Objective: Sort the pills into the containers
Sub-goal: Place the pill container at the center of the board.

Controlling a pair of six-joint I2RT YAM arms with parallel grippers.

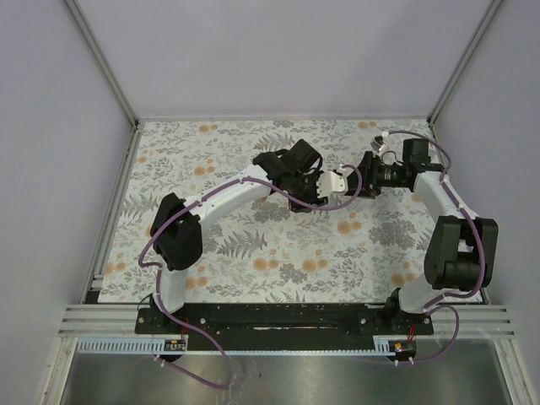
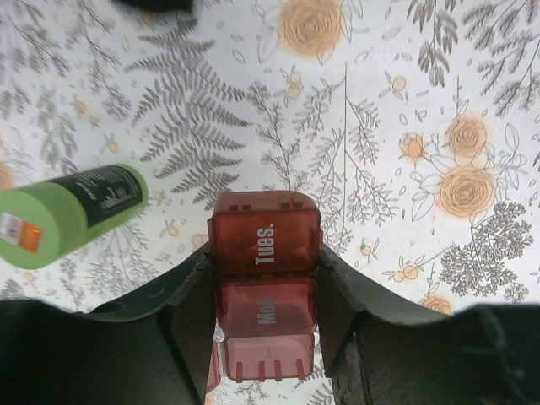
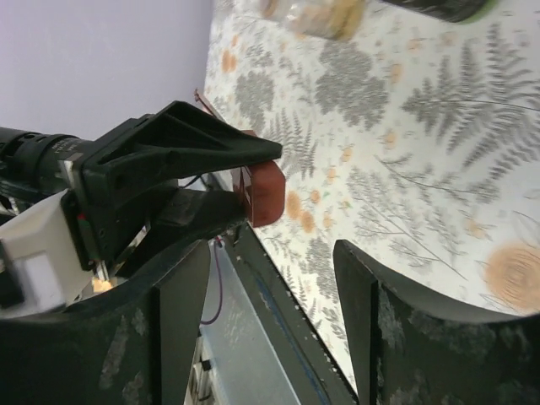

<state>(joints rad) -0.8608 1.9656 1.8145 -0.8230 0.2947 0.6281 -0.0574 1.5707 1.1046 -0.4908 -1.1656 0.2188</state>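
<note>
Fern-and-flower cloth (image 1: 253, 253) covered the table. My left gripper (image 2: 266, 270) was clamped on the dark-red pill box (image 2: 264, 232), one finger on each long side. My right gripper (image 3: 272, 253) stood close to the pill box, jaws spread wide with nothing between them. Left of the pill box and apart from it, the green bottle (image 2: 72, 215) stood upright. Beyond the pill box lay a blurred pale bottle (image 3: 325, 15), probably orange-tinted. I could not make out the pills.
</note>
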